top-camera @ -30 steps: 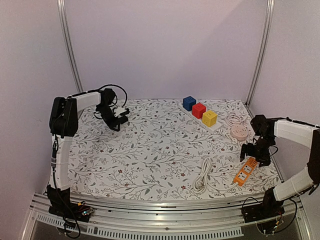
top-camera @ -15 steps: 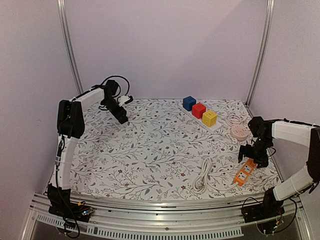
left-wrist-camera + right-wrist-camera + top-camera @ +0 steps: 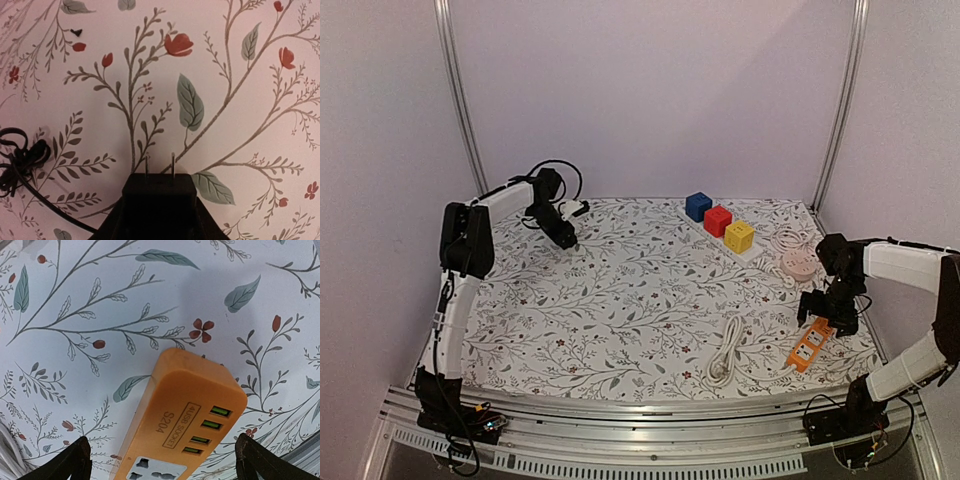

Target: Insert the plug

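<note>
A black plug (image 3: 159, 200) with two metal prongs pointing forward sits between the jaws of my left gripper (image 3: 159, 212), which is shut on it just above the floral cloth. In the top view my left gripper (image 3: 564, 233) is at the back left of the table. The orange power strip (image 3: 185, 410) lies at the right front, its USB ports and one socket showing. My right gripper (image 3: 165, 462) stands open astride the strip's far end, a finger on either side and neither touching it. In the top view my right gripper (image 3: 825, 312) is over the orange power strip (image 3: 808, 347).
Blue (image 3: 698, 206), red (image 3: 718, 220) and yellow (image 3: 739, 236) cube sockets stand in a row at the back right. A pink round socket (image 3: 798, 263) with its cord lies beside them. A coiled white cable (image 3: 725, 352) lies near the front. A tangle of black cord (image 3: 20, 160) trails left of the plug.
My left arm has swung toward the back of the table and its gripper has shifted slightly right. My right gripper has barely moved over the strip's end.
</note>
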You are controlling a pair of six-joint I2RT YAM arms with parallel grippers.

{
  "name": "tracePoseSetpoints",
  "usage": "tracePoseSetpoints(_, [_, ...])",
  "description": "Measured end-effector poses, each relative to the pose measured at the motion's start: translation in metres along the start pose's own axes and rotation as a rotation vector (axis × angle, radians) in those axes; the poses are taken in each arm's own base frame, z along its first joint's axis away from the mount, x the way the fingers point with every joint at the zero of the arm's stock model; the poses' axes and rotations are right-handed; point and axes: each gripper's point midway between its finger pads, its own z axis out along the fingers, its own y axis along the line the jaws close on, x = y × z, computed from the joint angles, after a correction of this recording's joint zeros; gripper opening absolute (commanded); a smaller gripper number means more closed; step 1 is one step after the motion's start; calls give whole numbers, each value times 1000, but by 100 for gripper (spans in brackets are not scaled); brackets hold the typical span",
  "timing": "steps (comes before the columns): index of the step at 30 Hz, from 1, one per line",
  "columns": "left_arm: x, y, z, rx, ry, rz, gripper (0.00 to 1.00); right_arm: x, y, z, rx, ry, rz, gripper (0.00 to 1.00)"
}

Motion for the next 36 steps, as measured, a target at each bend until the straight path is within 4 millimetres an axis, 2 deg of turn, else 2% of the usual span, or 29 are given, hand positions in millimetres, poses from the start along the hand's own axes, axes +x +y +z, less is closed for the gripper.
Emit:
tracePoseSetpoints(4, [7, -7, -7, 21, 14, -31, 0, 1, -1, 0, 6, 2, 0, 99])
tracePoseSetpoints(6, [11, -13, -18, 30, 24, -51, 0, 1, -1, 1, 7, 3, 0, 99])
tracePoseSetpoints(8, [11, -17, -40, 27, 19, -68, 0, 3, -1, 3, 2, 4, 2, 99])
tracePoseSetpoints(10, [7, -19, -65, 13, -6, -75, 0, 6, 1, 8, -4, 15, 5, 94])
tracePoseSetpoints(12, [1, -23, -101, -4, -47, -78, 0, 9, 6, 18, -18, 43, 10, 81])
tracePoseSetpoints(13, [-3, -25, -124, -17, -77, -76, 0, 10, 8, 22, -22, 56, 7, 70])
tracePoseSetpoints(14, [-7, -27, -141, -28, -101, -73, 0, 13, 10, 26, -21, 72, 8, 53])
tracePoseSetpoints(16, [-13, -33, -186, -53, -170, -63, 0, 9, 15, 26, -34, 65, 9, 31])
tracePoseSetpoints(17, [-15, -35, -204, -62, -196, -59, 0, 9, 17, 26, -43, 63, 13, 23])
tracePoseSetpoints(19, [-13, -43, -241, -81, -248, -51, 0, 8, 20, 24, -56, 60, 18, 11])
tracePoseSetpoints(21, [-8, -53, -267, -88, -286, -45, 0, 7, 23, 23, -71, 52, 3, 1])
tracePoseSetpoints(24, [6, -69, -295, -81, -314, -41, 0, 6, 37, 9, -115, 11, -85, 0])
tracePoseSetpoints(27, [22, -83, -306, -56, -312, -47, 0, 5, 84, -30, -225, -84, -322, 0])
tracePoseSetpoints(30, [35, -91, -312, -40, -304, -56, 0, 8, 149, -83, -352, -200, -646, 1])
tracePoseSetpoints(32, [41, -94, -319, -41, -306, -61, 0, 15, 187, -109, -411, -249, -845, 0])
tracePoseSetpoints(34, [46, -96, -327, -50, -315, -66, 0, 26, 230, -125, -459, -288, -1079, 0])
tracePoseSetpoints(36, [51, -96, -334, -64, -322, -71, 0, 32, 265, -126, -476, -311, -1286, 0])
